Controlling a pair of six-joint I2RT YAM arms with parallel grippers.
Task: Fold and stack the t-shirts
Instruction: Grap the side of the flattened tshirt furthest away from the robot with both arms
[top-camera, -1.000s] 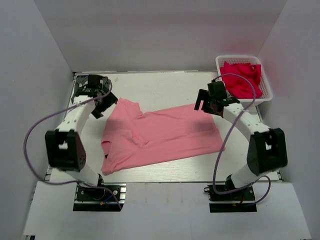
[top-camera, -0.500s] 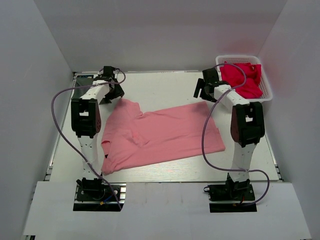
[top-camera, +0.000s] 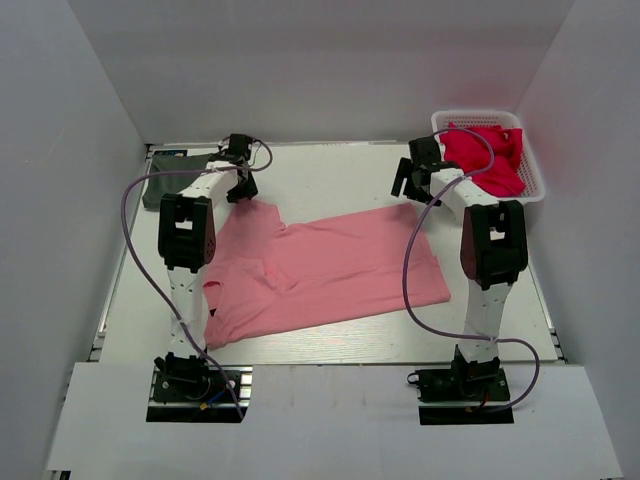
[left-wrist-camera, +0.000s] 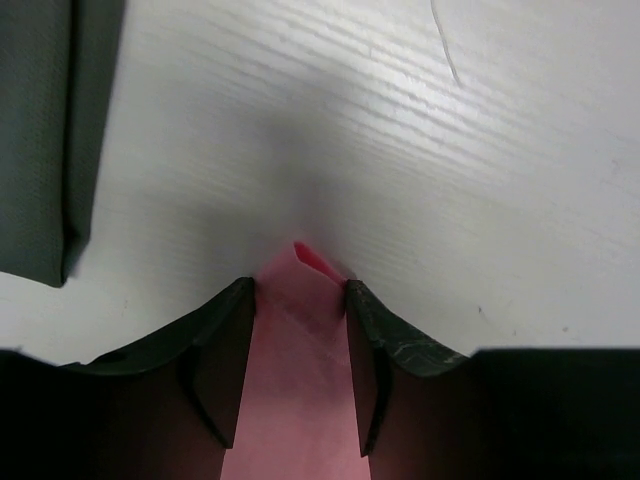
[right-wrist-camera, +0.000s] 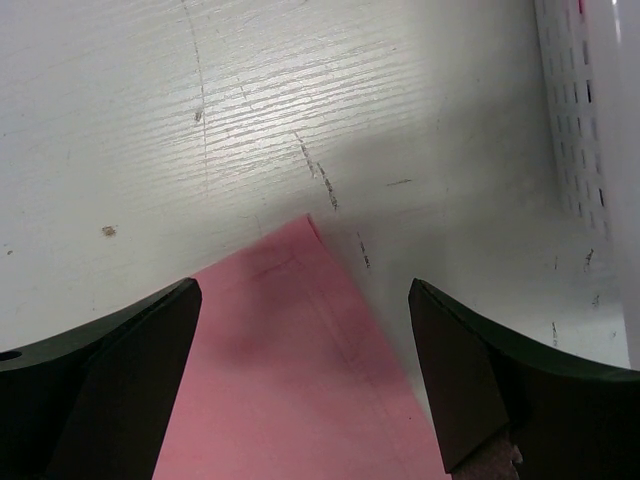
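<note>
Top view: fixed high above and behind the near edge of the worktop, tilted down and forward, far enough to take in the whole surface. Left wrist view: very close, facing almost straight down past the left claw onto a fold of the pink t-shirt, with the dark grey t-shirt at the left border. Right wrist view: just as close, facing down through the right claw onto a pink corner, with the basket wall at right. Shared with the top view: both far shirt corners, the grey square, the basket.
</note>
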